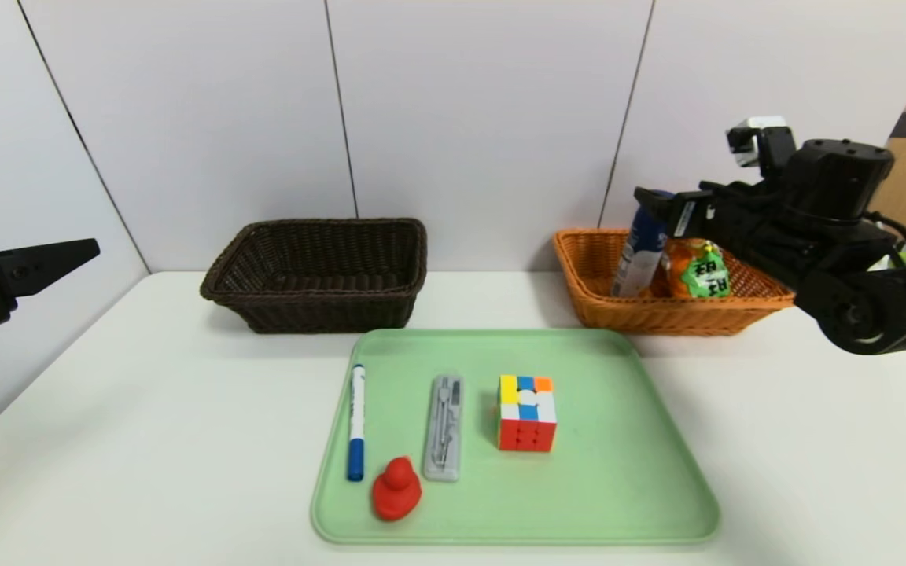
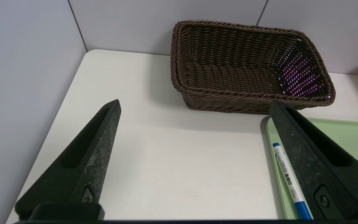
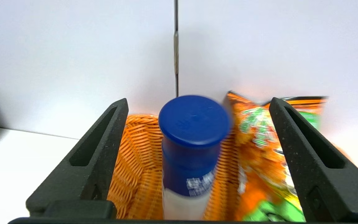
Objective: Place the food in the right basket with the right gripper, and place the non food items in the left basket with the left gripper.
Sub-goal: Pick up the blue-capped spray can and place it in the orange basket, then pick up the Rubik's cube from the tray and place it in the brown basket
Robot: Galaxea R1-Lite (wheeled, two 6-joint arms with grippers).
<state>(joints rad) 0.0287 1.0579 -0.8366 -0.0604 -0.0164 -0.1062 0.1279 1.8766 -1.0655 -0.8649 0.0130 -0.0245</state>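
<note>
Right gripper (image 3: 197, 155) stands spread over the orange wicker basket (image 1: 594, 303), white bottle (image 1: 638, 251) upright between its fingers untouched beside the snack bag (image 1: 697, 269); left gripper (image 2: 194, 161), spread, nearest the marker (image 1: 356, 420) lying lengthwise on the green tray (image 1: 642, 487).

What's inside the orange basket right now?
Inside the orange basket: the white bottle with a blue cap, upright, and the orange snack bag beside it. The open right gripper is above them. The basket floor under them is hidden.
</note>
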